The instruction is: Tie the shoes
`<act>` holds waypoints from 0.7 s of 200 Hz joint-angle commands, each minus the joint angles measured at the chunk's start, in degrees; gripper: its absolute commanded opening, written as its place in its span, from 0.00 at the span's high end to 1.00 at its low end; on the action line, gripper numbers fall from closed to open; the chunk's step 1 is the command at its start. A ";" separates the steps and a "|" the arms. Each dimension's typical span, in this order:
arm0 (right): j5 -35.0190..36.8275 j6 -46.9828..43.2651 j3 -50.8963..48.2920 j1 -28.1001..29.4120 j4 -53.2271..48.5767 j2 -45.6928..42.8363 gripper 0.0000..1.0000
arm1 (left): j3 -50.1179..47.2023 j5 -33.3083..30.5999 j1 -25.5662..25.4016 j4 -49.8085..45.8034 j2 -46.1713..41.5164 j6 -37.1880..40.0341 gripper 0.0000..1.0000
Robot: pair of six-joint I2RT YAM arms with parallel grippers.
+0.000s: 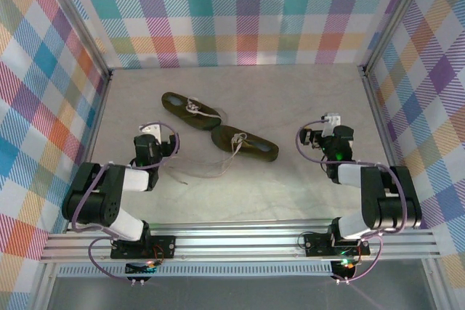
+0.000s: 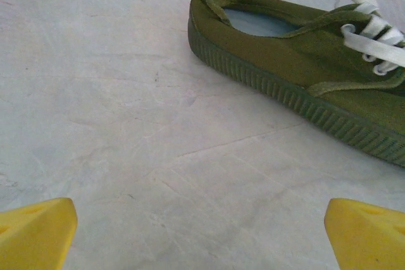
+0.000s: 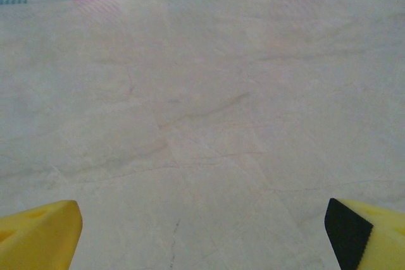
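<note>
Two dark olive-green shoes lie in a slanted line in the middle of the table: one further back on the left [image 1: 187, 109], one nearer on the right [image 1: 245, 144]. Their cream laces are loose, and thin ends [image 1: 211, 168] trail toward the front. My left gripper [image 1: 150, 131] sits just left of the shoes, open and empty. In the left wrist view its yellow fingertips [image 2: 38, 235] stand wide apart, and the rear shoe's heel [image 2: 278, 42] and laces [image 2: 377, 36] lie ahead to the right. My right gripper [image 1: 326, 127] is open over bare table, to the right of the near shoe.
The tabletop [image 3: 202, 124] is pale marble, boxed in by plaid walls at the back [image 1: 232, 12] and on both sides. A metal rail [image 1: 240, 241] with both arm bases runs along the near edge.
</note>
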 commanded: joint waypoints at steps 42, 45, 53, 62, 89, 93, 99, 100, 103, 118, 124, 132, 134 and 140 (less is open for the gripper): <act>19.47 24.65 6.96 0.53 -31.02 -18.73 0.01 | 8.54 -9.28 -3.67 -24.10 -15.64 -5.77 0.00; 21.76 28.11 8.64 0.55 -35.85 -18.79 0.01 | 8.86 -8.79 -3.67 -24.79 -16.22 -6.77 0.00; 24.56 32.48 13.00 0.37 -44.61 -18.03 0.01 | 10.15 -7.78 -3.67 -27.76 -17.68 -9.86 0.00; 21.65 30.24 14.91 0.26 -45.73 -17.33 0.01 | 12.43 -8.04 -3.71 -32.39 -18.59 -14.07 0.00; 6.27 30.19 15.98 0.35 -43.34 -16.66 0.01 | 22.48 -8.96 -3.67 -50.22 -16.75 -25.39 0.00; 3.08 30.22 16.48 0.30 -43.46 -16.11 0.01 | 23.32 -7.53 -3.68 -51.05 -16.45 -25.63 0.00; -1.15 30.18 17.29 0.36 -43.35 -15.11 0.01 | 24.10 -5.28 -3.78 -51.82 -16.25 -26.17 0.00; -2.14 30.11 17.52 0.44 -43.37 -14.89 0.01 | 24.14 -4.90 -3.77 -51.90 -16.24 -26.31 0.00; -4.69 29.86 18.01 0.55 -43.45 -14.28 0.01 | 24.44 -3.74 -3.76 -52.04 -16.20 -26.69 0.00; -13.92 26.23 21.47 2.41 -45.44 -10.62 0.00 | 25.50 0.36 -4.42 -53.16 -16.32 -28.32 0.00; -15.02 23.92 23.68 3.94 -48.57 -8.92 0.03 | 26.02 0.75 -5.26 -54.13 -16.25 -28.44 0.00; -15.85 20.30 26.52 6.42 -52.75 -6.52 0.05 | 26.90 0.18 -7.02 -55.67 -16.45 -27.87 0.00; -15.87 19.39 27.29 7.05 -53.90 -5.91 0.05 | 27.14 -0.18 -7.54 -56.14 -16.48 -27.60 0.00; -15.40 17.10 29.29 9.12 -56.77 -4.17 0.05 | 27.76 -1.81 -9.24 -57.49 -16.72 -26.91 0.00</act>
